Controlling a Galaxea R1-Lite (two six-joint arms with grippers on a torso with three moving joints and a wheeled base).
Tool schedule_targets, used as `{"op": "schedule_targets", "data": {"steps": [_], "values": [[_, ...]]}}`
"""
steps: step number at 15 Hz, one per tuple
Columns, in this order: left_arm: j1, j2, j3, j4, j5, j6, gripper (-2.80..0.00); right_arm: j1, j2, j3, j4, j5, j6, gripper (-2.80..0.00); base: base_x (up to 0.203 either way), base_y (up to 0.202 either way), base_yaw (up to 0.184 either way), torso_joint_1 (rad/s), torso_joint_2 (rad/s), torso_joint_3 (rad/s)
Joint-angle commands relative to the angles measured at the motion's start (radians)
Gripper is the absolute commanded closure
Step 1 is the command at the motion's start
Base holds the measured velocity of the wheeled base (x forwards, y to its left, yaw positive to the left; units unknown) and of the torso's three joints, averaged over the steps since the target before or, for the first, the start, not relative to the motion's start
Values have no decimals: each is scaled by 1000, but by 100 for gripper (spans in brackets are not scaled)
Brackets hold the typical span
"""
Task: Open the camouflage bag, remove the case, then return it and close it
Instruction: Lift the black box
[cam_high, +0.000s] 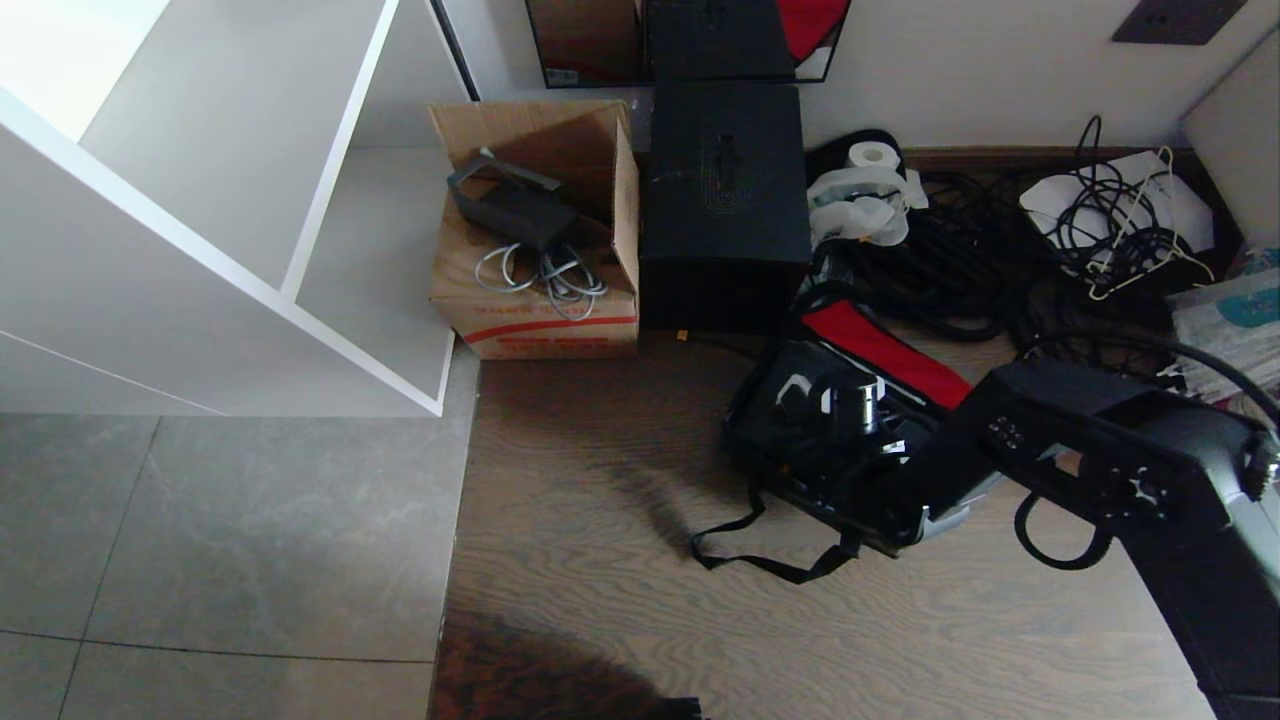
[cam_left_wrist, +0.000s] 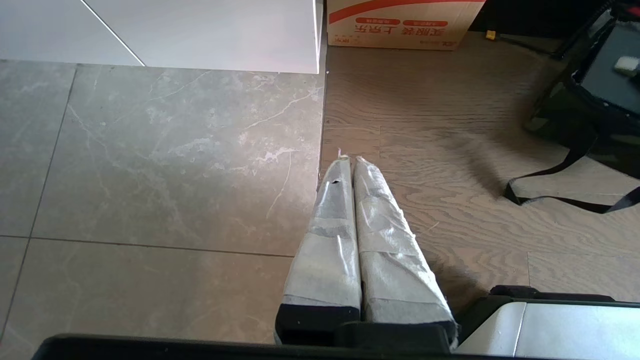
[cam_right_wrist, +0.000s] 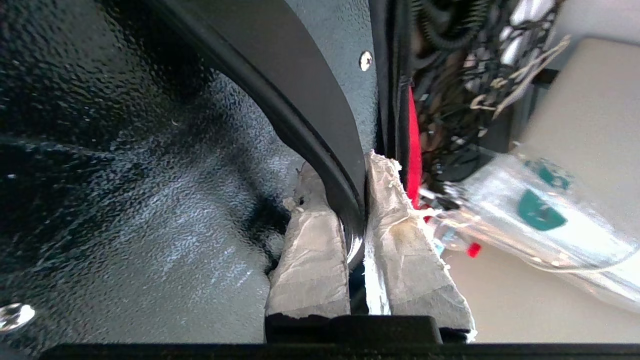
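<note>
— What's on the wooden floor (cam_high: 600, 520)?

— The camouflage bag (cam_high: 880, 355) lies open near the tall black box (cam_high: 722, 200), red lining showing. The case (cam_high: 800, 440) sits in it, or perhaps partly lifted; the arm hides that edge.

— The right gripper (cam_right_wrist: 356, 200)?

— At the case, taped fingers (cam_right_wrist: 310, 240) pinching its black strap handle (cam_right_wrist: 300, 120).

— And the left gripper (cam_left_wrist: 348, 165)?

— Hanging apart over the floor, fingers pressed together, holding nothing.

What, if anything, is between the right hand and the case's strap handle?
Nothing visible. The right hand is shut on the strap handle of the case, gripping it from both sides. The left hand is parked over the floor, shut.
</note>
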Motion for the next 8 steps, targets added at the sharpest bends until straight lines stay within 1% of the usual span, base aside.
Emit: {"op": "schedule_targets", "data": {"steps": [1,3,8], "values": [[0,0,0,0,0,0,0,5,-63,34,-7,-6,-3,0,0,0,0,0,0,0],[0,0,0,0,0,0,0,5,-68,50,-14,-7,-1,0,0,0,0,0,0,0],[0,0,0,0,0,0,0,3,-73,38,-19,-7,6,0,0,0,0,0,0,0]]}}
